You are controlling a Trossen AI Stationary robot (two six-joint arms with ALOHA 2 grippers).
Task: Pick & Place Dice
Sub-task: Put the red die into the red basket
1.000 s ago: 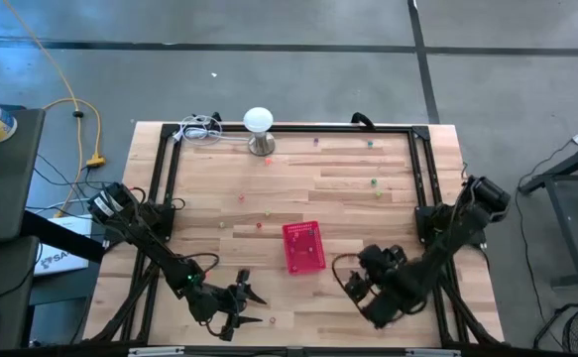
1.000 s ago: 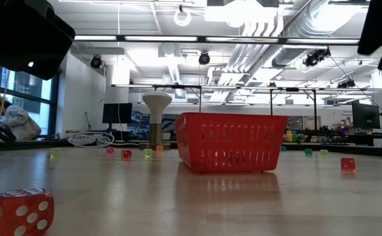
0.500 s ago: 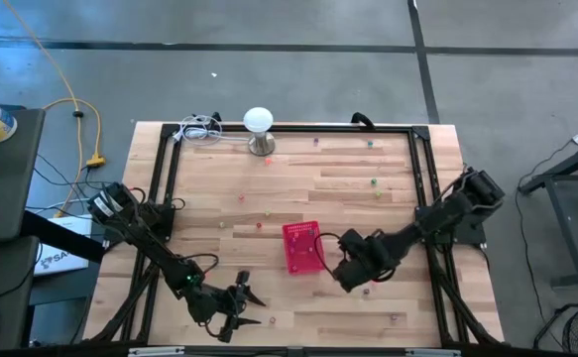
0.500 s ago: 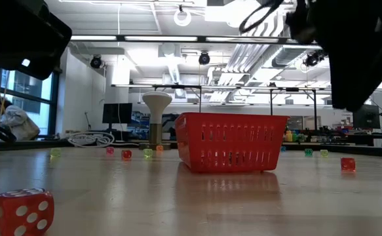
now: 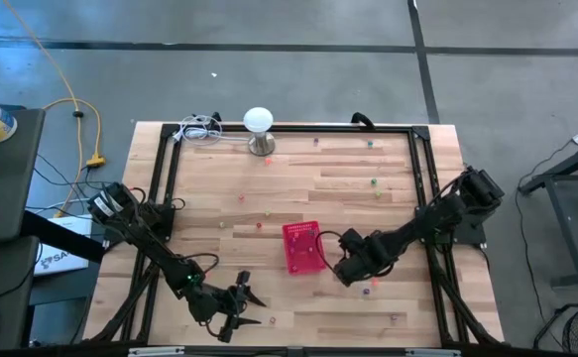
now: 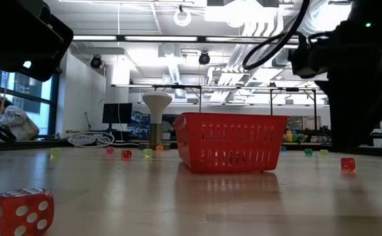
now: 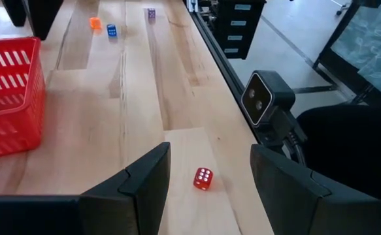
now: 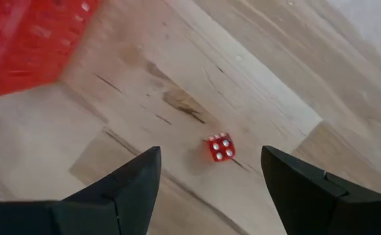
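Right gripper (image 5: 340,270) has swung in from the lower right to just right of the red basket (image 5: 303,246).
Its fingers (image 8: 118,189) stand wide, holding nothing, over a red die (image 8: 220,147) on bare wood. Left gripper (image 5: 244,297), lower centre, wide and empty; another red die (image 7: 202,178) ahead near the table edge (image 7: 216,59). Other dice (image 5: 374,182) lie scattered upper centre.

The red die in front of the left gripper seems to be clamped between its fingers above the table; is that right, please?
Not clamped: the left wrist view shows the red die lying free on the table, ahead of the open left gripper, whose fingers do not touch it.
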